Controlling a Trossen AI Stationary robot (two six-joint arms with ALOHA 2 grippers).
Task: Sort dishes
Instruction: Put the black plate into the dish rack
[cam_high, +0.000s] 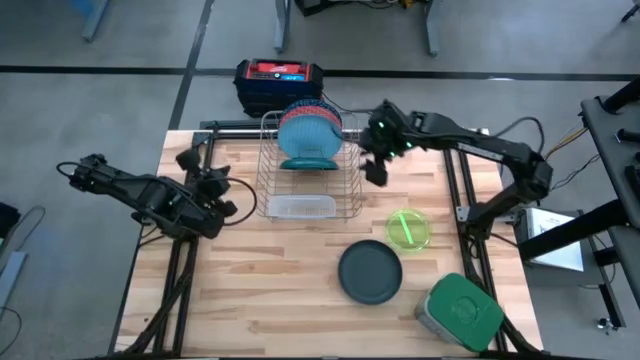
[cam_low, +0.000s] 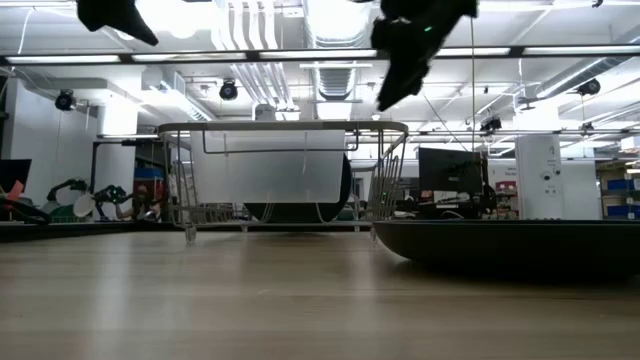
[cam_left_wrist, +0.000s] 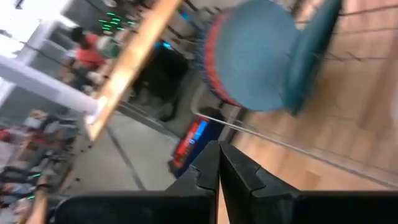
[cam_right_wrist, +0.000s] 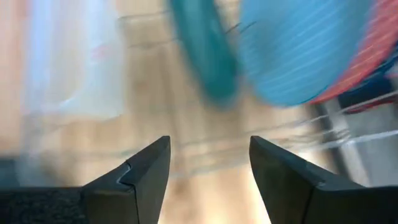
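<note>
- We hold our right gripper (cam_high: 374, 172) empty with fingers apart, just right of the wire rack (cam_high: 352, 195), where plates (cam_high: 305, 135) stand on edge, faces toward the table's near and far sides.
- We judge the dark green plate (cam_high: 370, 272), flat near the neon-green bowl (cam_high: 409, 229), is next to fetch.
- Our left gripper (cam_high: 217, 192) waits closed, left of the rack.

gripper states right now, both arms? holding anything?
Left gripper: closed, empty, left of the wire rack.
Right gripper: open, empty, beside the rack's right edge, facing the plates stood in it.
</note>
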